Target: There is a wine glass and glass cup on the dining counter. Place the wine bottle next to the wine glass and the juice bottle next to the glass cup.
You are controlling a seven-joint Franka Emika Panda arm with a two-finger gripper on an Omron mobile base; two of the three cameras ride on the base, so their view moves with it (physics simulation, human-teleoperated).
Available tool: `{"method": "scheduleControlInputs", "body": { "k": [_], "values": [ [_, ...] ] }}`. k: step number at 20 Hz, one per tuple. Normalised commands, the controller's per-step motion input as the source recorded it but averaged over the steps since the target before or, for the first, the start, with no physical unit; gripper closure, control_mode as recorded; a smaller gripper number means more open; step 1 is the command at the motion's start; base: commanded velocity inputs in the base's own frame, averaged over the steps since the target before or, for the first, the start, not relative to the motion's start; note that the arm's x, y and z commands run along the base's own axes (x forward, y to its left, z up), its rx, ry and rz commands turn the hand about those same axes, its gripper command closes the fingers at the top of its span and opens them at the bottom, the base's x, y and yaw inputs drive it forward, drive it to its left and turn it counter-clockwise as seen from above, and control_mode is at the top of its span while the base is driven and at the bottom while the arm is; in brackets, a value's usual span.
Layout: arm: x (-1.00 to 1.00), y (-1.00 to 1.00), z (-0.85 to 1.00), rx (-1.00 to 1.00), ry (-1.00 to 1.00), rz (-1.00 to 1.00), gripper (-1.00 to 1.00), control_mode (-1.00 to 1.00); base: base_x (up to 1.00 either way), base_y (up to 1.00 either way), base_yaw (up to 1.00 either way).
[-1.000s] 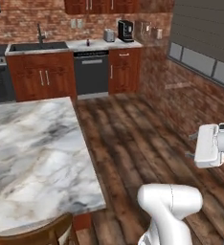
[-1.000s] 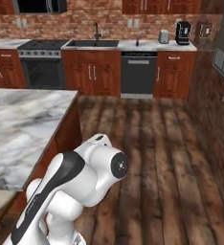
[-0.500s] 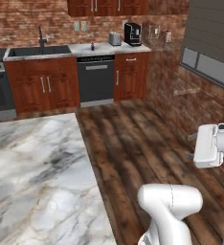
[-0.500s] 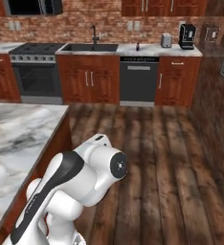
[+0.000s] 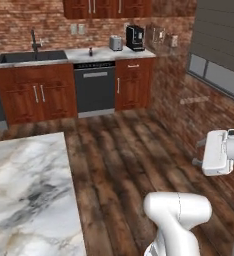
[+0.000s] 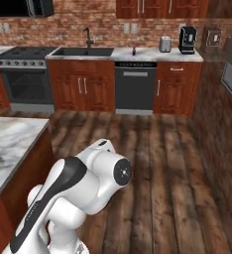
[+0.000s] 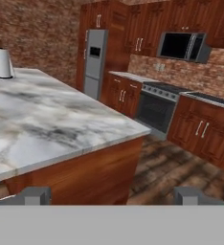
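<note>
dining counter (image 5: 24,195) fills the near left of the left base view, its white-grey marbled top bare where it shows; neither bottle, wine glass nor glass cup is on this part, so where they stand i cannot tell. the white arm rises at the near right, and its wrist block sits at the right edge over the wooden floor (image 5: 129,150). on the far wall are a sink (image 5: 31,56), a dishwasher (image 5: 95,90) and a coffee machine (image 5: 135,37)

in the right base view the counter's corner (image 6: 11,141) lies at the left with its reddish base below, the arm's big joint just to its right. a stove (image 6: 26,74) is far left, the sink and dishwasher beyond the open floor

in the hand view the hand (image 7: 111,196) has its two tips set wide apart at the bottom, nothing between them. it looks across the counter (image 7: 51,119), where a paper towel roll (image 7: 3,63) stands at the far left; a fridge (image 7: 95,62) and a microwave (image 7: 181,45) are behind

the step in hand, as i judge it, is driving to find a bottle. to do it well, keep the arm tucked and well off the counter edge, keep the tips apart, and sweep the wall-side counters before stopping; only reach once a bottle sits square ahead and near, taking the tall one low on its body so it does not tip
</note>
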Motion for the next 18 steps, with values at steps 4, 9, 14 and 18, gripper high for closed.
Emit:
{"method": "scheduleControlInputs", "body": {
  "k": [4,9,14,18],
  "values": [
    [0.00,0.00,0.00,0.00,0.00,0.00,-1.00,1.00,0.63,-0.42,0.00],
    [0.00,0.00,0.00,0.00,0.00,0.00,-1.00,1.00,0.70,-0.30,0.00],
    [0.00,0.00,0.00,0.00,0.00,0.00,-1.00,1.00,0.82,-0.11,0.00],
    [0.00,0.00,0.00,0.00,0.00,0.00,-1.00,1.00,0.90,0.00,0.00]
  ]
}}
